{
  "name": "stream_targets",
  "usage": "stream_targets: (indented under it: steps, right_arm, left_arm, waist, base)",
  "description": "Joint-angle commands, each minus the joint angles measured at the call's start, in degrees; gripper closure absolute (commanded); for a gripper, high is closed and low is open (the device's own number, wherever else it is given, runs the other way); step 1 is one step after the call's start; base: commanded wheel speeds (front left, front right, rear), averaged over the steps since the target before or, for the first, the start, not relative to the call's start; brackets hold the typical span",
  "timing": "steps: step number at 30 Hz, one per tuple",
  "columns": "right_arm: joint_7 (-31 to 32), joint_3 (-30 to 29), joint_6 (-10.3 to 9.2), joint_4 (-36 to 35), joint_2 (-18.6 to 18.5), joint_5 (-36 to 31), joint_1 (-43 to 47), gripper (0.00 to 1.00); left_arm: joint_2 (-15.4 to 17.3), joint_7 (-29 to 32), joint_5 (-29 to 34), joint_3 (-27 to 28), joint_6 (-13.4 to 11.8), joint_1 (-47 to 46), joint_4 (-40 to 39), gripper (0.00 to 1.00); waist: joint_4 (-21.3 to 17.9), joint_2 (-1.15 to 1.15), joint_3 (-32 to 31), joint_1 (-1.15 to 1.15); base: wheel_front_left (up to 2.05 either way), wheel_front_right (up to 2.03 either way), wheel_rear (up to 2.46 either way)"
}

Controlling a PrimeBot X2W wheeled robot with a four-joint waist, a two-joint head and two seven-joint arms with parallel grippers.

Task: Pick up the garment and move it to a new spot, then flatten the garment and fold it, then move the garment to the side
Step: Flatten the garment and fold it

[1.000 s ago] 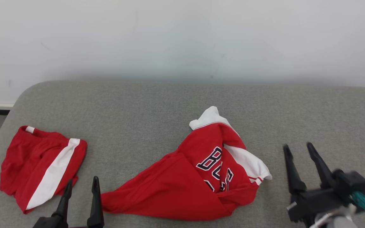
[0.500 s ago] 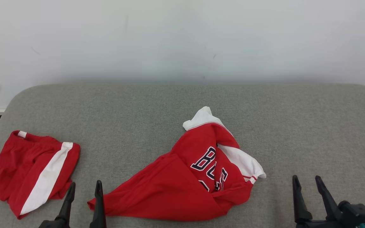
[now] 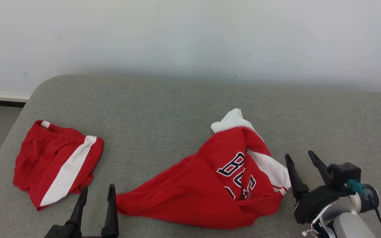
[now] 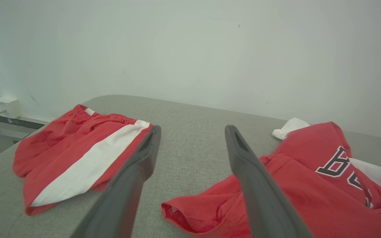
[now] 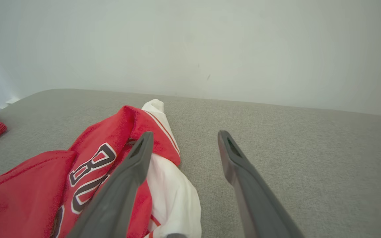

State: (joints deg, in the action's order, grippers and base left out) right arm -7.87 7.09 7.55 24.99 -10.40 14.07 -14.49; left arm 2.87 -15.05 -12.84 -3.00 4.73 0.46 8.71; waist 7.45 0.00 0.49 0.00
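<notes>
Two garments: red jersey [image 3: 210,191] lies crumpled mid-cushion; red-and-white shorts [image 3: 58,162] lie well apart, to its left.
Surface: grey cushion [image 3: 164,112].
Left gripper [image 3: 98,187]: jaws spread, empty, just beside the jersey's hem.
Right gripper [image 3: 299,154]: jaws spread, empty, beside the jersey's right edge.

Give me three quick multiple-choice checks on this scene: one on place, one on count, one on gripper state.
1. The shorts lie where from the jersey? A) robot's left B) robot's right C) on top
2. Garments on the grey cushion? A) one B) two C) three
3. The right gripper is: A) open, empty B) shut on the jersey C) shut on the shorts
Answers: 1 A, the shorts sit far left in the head view; 2 B, just shorts and jersey; 3 A, jaws apart, bare cushion between.
</notes>
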Motion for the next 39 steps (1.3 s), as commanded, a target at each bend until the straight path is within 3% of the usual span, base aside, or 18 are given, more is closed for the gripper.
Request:
stream_targets:
  steps: [1,12,13,14,20,26,33,39]
  right_arm:
    - [1.0,0.9,-0.11,2.8,-0.7,0.0,-2.0,0.0]
    - [5.3,7.8,-0.11,22.4,-2.3,2.3,-10.2,0.0]
    - [5.4,8.3,-0.11,23.5,-2.2,2.8,-10.7,0.53]
    - [5.2,8.8,-0.11,24.4,-2.2,3.3,-11.0,1.0]
    - [0.1,9.6,-0.11,25.9,-2.8,5.8,-12.6,1.0]
    - [-6.0,6.0,-0.11,22.9,-3.6,9.6,-11.0,1.0]
    - [-7.4,-4.2,-0.11,12.5,-3.5,13.8,-2.1,1.0]
    - [-7.4,-15.1,-0.11,2.5,1.5,15.1,9.3,1.0]
  left_arm:
    - [0.0,-0.2,-0.3,-0.1,-0.2,-0.7,0.0,0.0]
    - [0.0,-0.2,-0.9,-0.9,-0.5,-1.8,0.4,0.0]
    - [0.0,-0.2,-0.9,-0.9,-0.5,-1.8,0.4,0.0]
    - [0.0,-0.2,-0.9,-0.9,-0.6,-1.8,0.5,0.0]
    - [0.0,-0.2,-0.8,-0.4,-0.5,-1.3,0.5,0.0]
    - [0.0,-0.2,-0.7,0.2,-0.4,-0.9,0.2,0.0]
    - [0.0,-0.2,-1.0,0.1,-0.5,-0.9,-0.1,0.0]
    - [0.0,-0.2,-0.8,0.1,-0.5,-0.8,-0.2,0.0]
  waist:
    - [2.0,0.0,1.4,0.0]
    - [4.9,0.0,2.9,0.0]
    - [4.9,0.0,3.0,0.0]
    - [4.8,0.0,2.9,0.0]
    - [3.2,0.0,2.5,0.0]
    - [0.2,0.0,2.0,0.0]
    - [-2.5,0.0,2.4,0.0]
    - [-3.3,0.0,2.5,0.0]
  base:
    - [0.0,0.0,0.0]
    - [0.0,0.0,0.0]
    - [0.0,0.0,0.0]
    - [0.0,0.0,0.0]
    - [0.0,0.0,0.0]
    - [0.0,0.0,0.0]
    - [0.0,0.0,0.0]
    - [0.0,0.0,0.0]
